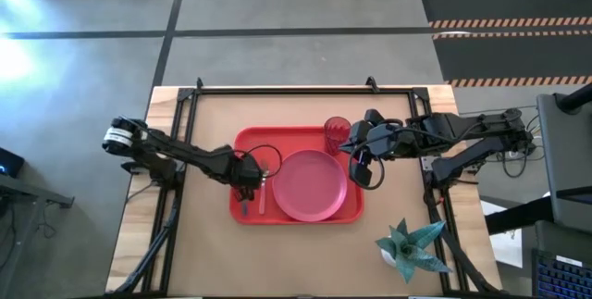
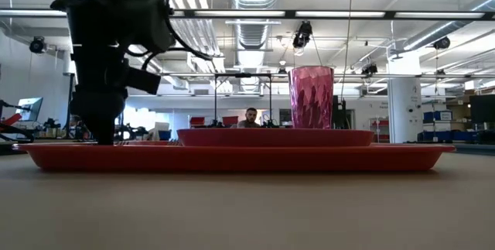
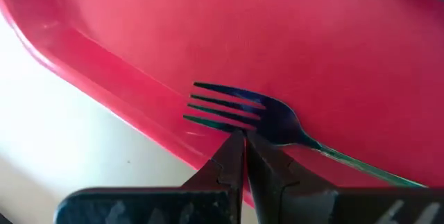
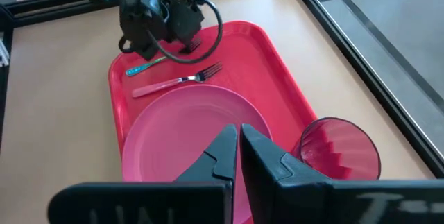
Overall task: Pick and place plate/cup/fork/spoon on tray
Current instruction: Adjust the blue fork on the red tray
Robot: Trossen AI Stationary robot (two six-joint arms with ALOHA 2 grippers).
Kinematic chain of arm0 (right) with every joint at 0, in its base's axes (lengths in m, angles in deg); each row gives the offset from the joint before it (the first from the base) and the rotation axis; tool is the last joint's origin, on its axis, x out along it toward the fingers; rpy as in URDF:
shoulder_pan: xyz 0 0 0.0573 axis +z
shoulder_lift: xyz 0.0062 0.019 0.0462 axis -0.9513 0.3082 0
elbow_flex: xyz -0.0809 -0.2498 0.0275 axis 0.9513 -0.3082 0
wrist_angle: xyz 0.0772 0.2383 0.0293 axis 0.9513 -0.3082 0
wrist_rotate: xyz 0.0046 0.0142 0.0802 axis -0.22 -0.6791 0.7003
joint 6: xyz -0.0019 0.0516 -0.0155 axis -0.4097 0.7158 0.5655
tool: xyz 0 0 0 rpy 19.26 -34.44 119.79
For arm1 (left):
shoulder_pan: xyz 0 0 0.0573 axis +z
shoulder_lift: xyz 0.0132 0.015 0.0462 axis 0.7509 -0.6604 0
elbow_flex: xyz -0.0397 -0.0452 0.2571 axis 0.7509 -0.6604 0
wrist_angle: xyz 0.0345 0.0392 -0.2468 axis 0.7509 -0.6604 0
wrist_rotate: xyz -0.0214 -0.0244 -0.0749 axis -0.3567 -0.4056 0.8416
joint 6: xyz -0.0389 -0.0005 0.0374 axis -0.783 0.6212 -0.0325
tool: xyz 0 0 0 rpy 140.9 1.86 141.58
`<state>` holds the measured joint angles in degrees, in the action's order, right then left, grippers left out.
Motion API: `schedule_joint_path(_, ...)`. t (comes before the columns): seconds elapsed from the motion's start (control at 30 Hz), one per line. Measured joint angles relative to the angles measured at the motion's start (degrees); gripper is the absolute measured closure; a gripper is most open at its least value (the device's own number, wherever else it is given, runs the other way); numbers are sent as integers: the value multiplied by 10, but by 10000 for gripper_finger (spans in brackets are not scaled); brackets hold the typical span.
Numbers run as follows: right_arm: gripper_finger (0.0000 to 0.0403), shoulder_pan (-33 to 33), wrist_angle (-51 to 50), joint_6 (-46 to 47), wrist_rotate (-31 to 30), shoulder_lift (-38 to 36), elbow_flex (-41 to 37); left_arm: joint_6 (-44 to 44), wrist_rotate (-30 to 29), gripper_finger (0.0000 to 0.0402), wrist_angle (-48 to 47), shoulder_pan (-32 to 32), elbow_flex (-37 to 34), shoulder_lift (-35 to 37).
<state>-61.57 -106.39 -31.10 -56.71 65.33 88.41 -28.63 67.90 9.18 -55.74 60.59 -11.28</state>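
Note:
The red tray (image 1: pixel 242 142) lies mid-table. On it rest the pink plate (image 1: pixel 310 185), the ribbed cup (image 1: pixel 336 133) upright at its far right corner, the pink-handled fork (image 4: pixel 170 82) and, nearer the left rim, the teal-handled fork (image 4: pixel 142 66). My left gripper (image 3: pixel 243 139) is shut and points steeply down over the tray's left part (image 1: pixel 248 180). Right at its fingertips lies a tined metal head (image 3: pixel 239 107) with a thin greenish shaft. My right gripper (image 4: pixel 239 137) is shut and hangs high above the plate's right edge (image 1: pixel 367 171), with nothing in it. My left gripper's shut fingertips (image 3: pixel 232 148) come from above, slanting, and stand at the edge of the tined head (image 3: pixel 225 125), which lies flat on the tray. Nothing shows between the fingers. I cannot tell whether they touch the head.
A teal-leaved potted plant (image 1: pixel 412 248) sits at the table's near right. Black frame rails (image 1: pixel 277 89) run along the far and side edges. Bare brown table (image 1: pixel 277 262) lies on the near side of the tray. A person (image 2: pixel 250 116) shows far off in the room.

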Motion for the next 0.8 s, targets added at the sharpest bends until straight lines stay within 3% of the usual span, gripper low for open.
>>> schedule_joint_path(0.37, 394, 0, 0, -1, 0, 0, 0, 30, -3, 401, 70, 2, 8, -27)
schedule_joint_path(0.8, 394, 0, 0, -4, 2, 0, 0, 31, -7, 401, 67, 10, 21, -8)
